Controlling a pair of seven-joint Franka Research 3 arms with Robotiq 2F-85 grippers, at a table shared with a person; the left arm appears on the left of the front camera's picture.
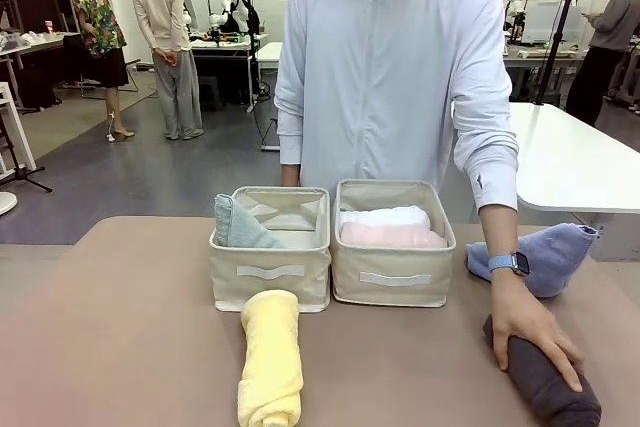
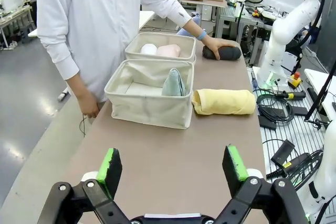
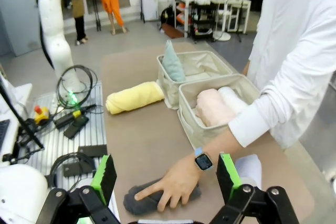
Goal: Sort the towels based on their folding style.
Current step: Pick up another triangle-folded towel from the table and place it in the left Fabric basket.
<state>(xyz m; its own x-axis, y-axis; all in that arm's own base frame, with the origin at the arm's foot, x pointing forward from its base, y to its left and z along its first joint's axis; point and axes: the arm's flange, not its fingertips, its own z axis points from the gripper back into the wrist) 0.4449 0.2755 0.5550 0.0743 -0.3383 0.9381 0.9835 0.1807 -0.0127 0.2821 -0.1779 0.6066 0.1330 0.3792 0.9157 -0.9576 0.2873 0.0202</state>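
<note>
Left end effector (image 2: 171,163), right end effector (image 3: 166,176): wide open, apparently empty.

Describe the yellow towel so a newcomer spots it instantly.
Find the left bin of the two beige ones mid-table. Just on the robot's side of it lies the yellow towel. It's the only yellow roll; the dark grey roll lies far right under the person's hand.
</note>
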